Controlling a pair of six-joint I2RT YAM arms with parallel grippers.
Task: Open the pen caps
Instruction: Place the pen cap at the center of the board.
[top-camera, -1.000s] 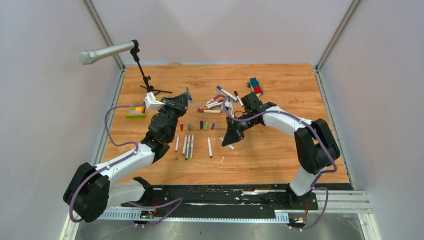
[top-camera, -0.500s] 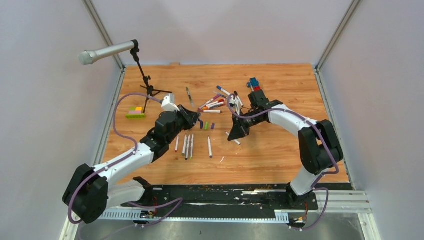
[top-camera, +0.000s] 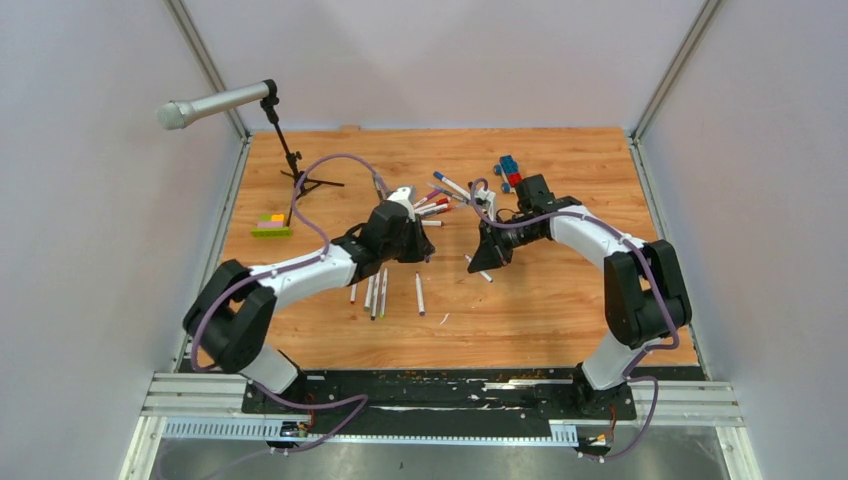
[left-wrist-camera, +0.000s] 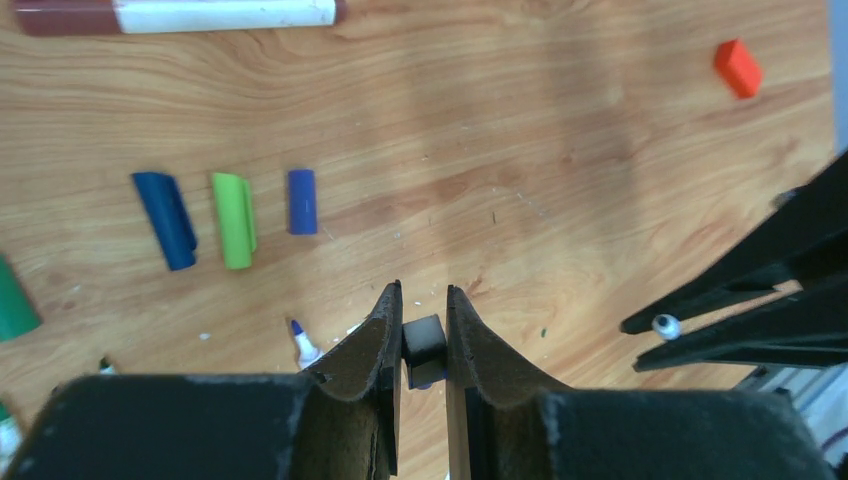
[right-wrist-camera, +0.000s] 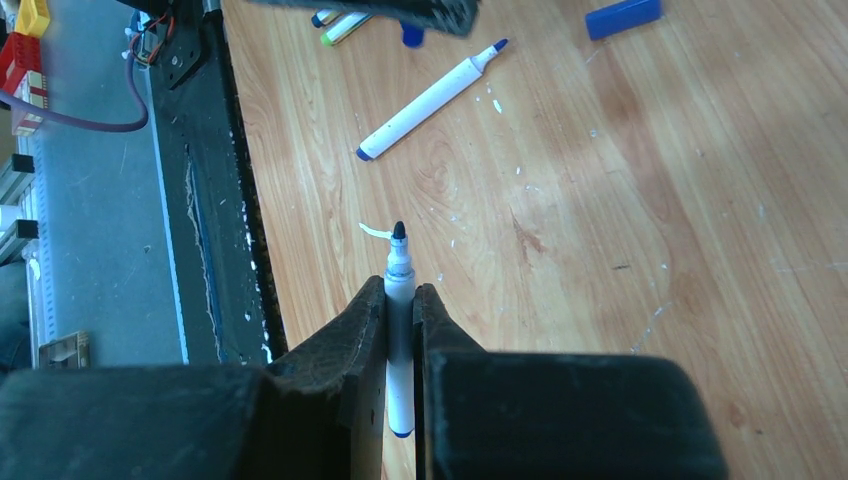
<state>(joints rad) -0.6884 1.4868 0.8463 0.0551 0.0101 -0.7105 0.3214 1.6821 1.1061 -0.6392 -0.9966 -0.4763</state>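
Cap (left-wrist-camera: 424, 345) in left claw (left-wrist-camera: 423, 291), wrist view

Microphone (top-camera: 215, 103): is sitting atop a thin black tripod stand (top-camera: 296, 170) at the far left corner, its head pointing left beyond the table edge.
Brick bar (top-camera: 271, 228): green with yellow and orange pieces on top, is lying near the left edge, just in front of the stand's feet.
Toy car (top-camera: 511, 171): blue and red, is resting toward the far right.
Orange block (left-wrist-camera: 738, 68): is lying alone on bare wood.
Table (top-camera: 560, 300): is showing wood grain and small white specks.
Walls (top-camera: 440, 60): are enclosing three sides in pale grey.
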